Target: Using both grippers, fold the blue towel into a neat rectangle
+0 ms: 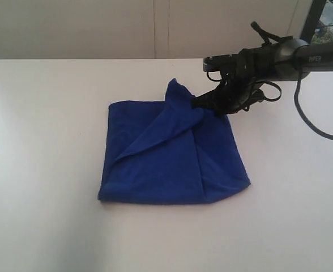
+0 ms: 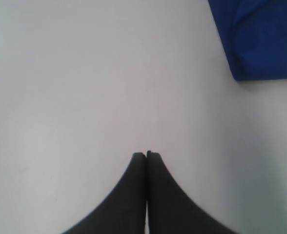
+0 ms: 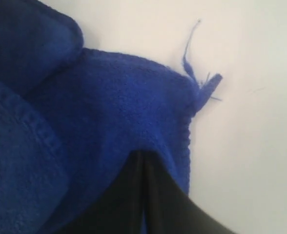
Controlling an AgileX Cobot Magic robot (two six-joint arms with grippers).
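Blue towel (image 1: pixel 166 164) is lying part-folded mid-table (image 1: pixel 42 170), its 1 o'clock corner lifting, pinched in the right gripper (image 1: pixel 203 102), whose fingers are closing fully on it. Left gripper (image 2: pixel 147 155) is hovering closed and empty, clear of the cloth. Soft, light and limp; probably best gripped at the corners.

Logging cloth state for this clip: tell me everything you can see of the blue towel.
The blue towel is deep royal blue, plain, with soft fuzzy pile and a stitched hem; threads fray from one corner. It lies folded to a rough square on the white table, edges uneven. Its far right corner is raised into a diagonal flap, pinched by the shut right claw. Nothing else touches it.
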